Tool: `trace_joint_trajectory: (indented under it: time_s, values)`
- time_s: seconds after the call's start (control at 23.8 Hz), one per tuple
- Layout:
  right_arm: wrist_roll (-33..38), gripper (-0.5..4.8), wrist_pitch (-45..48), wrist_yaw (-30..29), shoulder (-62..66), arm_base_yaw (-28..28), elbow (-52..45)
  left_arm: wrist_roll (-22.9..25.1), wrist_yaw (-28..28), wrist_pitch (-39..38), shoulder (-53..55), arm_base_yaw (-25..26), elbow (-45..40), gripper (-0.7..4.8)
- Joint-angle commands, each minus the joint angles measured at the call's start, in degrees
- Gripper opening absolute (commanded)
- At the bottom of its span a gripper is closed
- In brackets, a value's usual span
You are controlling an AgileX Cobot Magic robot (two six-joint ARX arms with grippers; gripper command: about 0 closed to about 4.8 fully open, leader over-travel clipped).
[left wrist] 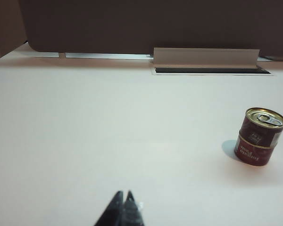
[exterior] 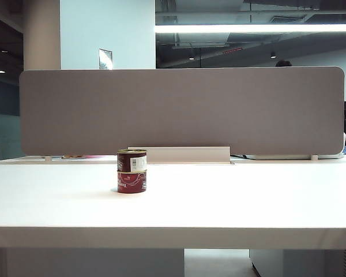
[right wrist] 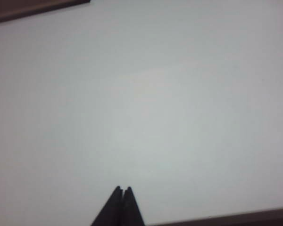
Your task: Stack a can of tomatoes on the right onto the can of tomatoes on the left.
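Observation:
Two dark red tomato cans stand stacked on the white table (exterior: 230, 196), left of its middle. The upper can (exterior: 131, 160) sits squarely on the lower can (exterior: 131, 182). In the left wrist view the stack shows as the upper can (left wrist: 263, 126) with its pull-tab lid over the lower can (left wrist: 252, 153). My left gripper (left wrist: 123, 194) is shut and empty, well short of the stack. My right gripper (right wrist: 122, 189) is shut and empty over bare table. Neither arm shows in the exterior view.
A grey partition panel (exterior: 181, 109) runs along the table's far edge, with a white cable tray (exterior: 187, 154) at its foot just behind the cans. The same tray (left wrist: 205, 59) appears in the left wrist view.

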Motion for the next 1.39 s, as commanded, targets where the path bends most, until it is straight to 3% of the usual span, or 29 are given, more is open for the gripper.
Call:
trace_joint_trajectory:
  time_s: [0.04, 0.25, 0.46, 1.39]
  values:
    - [-0.07, -0.01, 1.57, -0.24, -1.75, -0.13, -1.18, 0.07, -0.02, 0.59, 0.07, 0.04, 0.17, -0.06]
    - [-4.59, -0.02, 2.60, -1.46, -1.79, -0.13, -2.08, 0.07, -0.02, 0.55, 0.07, 0.04, 0.17, -0.06]
    - [-11.04, -0.01, 9.44, -1.53, -1.79, -0.13, -3.91, 0.07, -0.02, 0.55, 0.07, 0.04, 0.17, -0.06]
    - [-16.33, -0.01, 16.63, -1.53, -1.79, -2.05, -5.44, 0.07, 0.00, 0.57, 0.07, 0.04, 0.17, -0.06]
